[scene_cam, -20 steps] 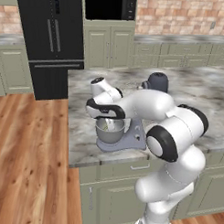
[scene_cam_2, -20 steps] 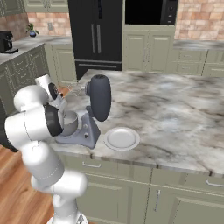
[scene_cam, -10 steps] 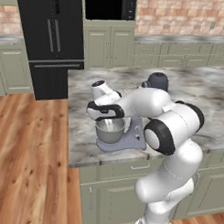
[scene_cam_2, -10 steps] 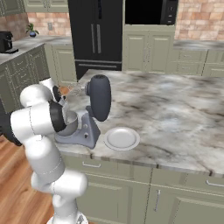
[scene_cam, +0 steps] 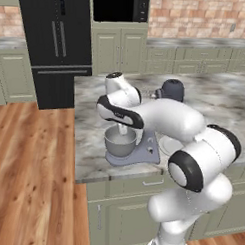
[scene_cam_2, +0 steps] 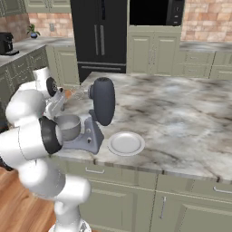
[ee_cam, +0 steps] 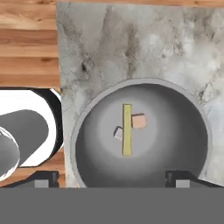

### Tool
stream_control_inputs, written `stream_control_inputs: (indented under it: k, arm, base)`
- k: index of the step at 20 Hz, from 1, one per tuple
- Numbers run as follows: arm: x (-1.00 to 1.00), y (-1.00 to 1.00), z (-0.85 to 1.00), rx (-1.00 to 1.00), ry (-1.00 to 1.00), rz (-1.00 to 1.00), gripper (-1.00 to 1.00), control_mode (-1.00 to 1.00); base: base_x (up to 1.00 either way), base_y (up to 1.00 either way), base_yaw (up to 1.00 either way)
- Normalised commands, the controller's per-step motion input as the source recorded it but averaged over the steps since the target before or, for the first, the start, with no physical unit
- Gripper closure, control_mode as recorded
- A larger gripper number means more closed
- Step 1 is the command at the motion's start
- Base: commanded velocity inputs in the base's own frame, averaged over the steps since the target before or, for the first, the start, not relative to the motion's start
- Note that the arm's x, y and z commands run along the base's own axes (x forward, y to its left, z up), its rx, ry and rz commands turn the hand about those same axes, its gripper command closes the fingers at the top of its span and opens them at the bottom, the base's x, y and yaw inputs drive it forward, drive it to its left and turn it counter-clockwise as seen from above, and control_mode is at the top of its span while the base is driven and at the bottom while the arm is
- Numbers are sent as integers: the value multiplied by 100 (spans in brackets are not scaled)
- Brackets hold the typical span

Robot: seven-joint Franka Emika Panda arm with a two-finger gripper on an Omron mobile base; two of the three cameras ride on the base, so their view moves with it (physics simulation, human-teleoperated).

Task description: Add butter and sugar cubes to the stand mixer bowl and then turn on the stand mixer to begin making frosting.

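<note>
The stand mixer bowl (ee_cam: pixel 140 87) is a deep silver-grey bowl seen from straight above. Inside it lie the butter (ee_cam: pixel 127 130), a thin pale-yellow stick, and two sugar cubes: a pinkish one (ee_cam: pixel 138 121) and a paler one (ee_cam: pixel 118 133), both touching the stick. My gripper (ee_cam: pixel 113 179) hangs open just above the bowl, its fingertips (ee_cam: pixel 43 178) wide apart with nothing between them. In the left base view the gripper (scene_cam: pixel 123 127) sits over the bowl (scene_cam: pixel 120 142). The stand mixer (scene_cam_2: pixel 103 100) has its dark head tilted up behind the bowl (scene_cam_2: pixel 69 127).
A flat white plate (scene_cam_2: pixel 126 143) lies on the marble counter to the right of the mixer's base (scene_cam_2: pixel 90 138). The counter edge and wooden floor (scene_cam: pixel 33 156) are close on the mixer's left. A black fridge (scene_cam: pixel 57 37) stands behind.
The jaws have gone from shut to wide open over the bowl. The hand has risen up out of the bowl while the arm drew back.
</note>
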Motion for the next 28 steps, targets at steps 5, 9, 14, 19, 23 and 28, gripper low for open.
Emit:
stream_control_inputs:
  k: [5, 9, 14, 19, 23, 28]
  arm:
    - [-91, -76, 98, 15, -5, 0, -100, -100]
    - [-64, -100, 74, 22, 0, 0, -100, -100]
    - [-36, -100, 56, 27, 0, 0, -100, -100]
    - [-1, -100, 16, 27, 0, 0, -100, -100]
    - [4, -100, 0, 30, 0, 0, -100, -100]
    - [20, -99, 0, 29, 0, 0, -100, -100]
  base:
    - [0, 0, 0]
    - [0, 0, 0]
    - [0, 0, 0]
    - [0, 0, 0]
    - [0, 0, 0]
    - [0, 0, 0]
